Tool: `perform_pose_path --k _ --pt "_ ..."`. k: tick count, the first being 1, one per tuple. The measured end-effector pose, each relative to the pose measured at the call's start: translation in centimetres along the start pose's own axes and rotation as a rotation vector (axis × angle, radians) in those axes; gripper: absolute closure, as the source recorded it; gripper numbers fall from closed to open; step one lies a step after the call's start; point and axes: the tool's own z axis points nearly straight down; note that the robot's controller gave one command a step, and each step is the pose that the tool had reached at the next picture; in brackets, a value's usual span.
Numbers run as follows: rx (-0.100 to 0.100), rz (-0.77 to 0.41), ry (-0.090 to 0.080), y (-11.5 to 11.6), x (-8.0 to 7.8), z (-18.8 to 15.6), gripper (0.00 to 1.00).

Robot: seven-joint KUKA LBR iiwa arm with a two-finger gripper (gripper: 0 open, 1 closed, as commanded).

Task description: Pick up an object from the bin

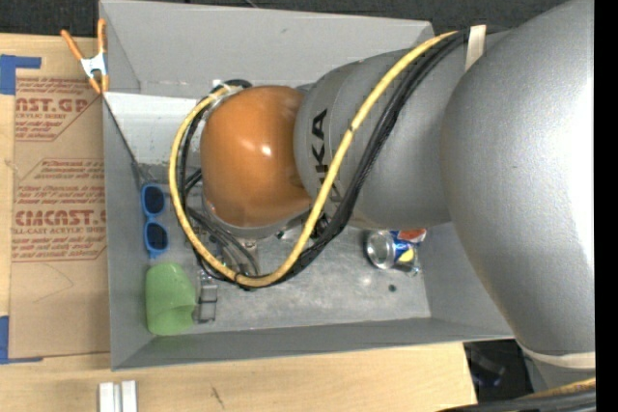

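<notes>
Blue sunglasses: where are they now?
In the camera view the sunglasses lie by the bin's left wall, above the green object, left of the orange cover.

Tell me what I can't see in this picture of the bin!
Camera view:
- Middle of the bin: hidden beneath the orange cover and cables of the arm, so whatever lies there is unknown.
- Shiny can: its upper side is covered by the arm, and the label is unreadable.
- Small grey piece beside the green lump: too small to identify.
- Bin's right side: covered by the arm.
</notes>
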Motion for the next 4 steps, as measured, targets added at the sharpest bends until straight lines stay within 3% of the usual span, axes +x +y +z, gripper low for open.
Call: perform_pose_path --k 1,2,3,4 --pt "0.002 -0.148 -0.002 0.9 -0.9 8.4 0.0" --pt "-0.001 -0.146 -0.01 1.0 -1.2 7.9 1.0" --pt "-0.002 -0.156 -0.017 0.3 -2.4 -1.3 1.0" --pt "-0.003 -0.127 -0.017 -0.6 -1.8 -12.5 1.0"
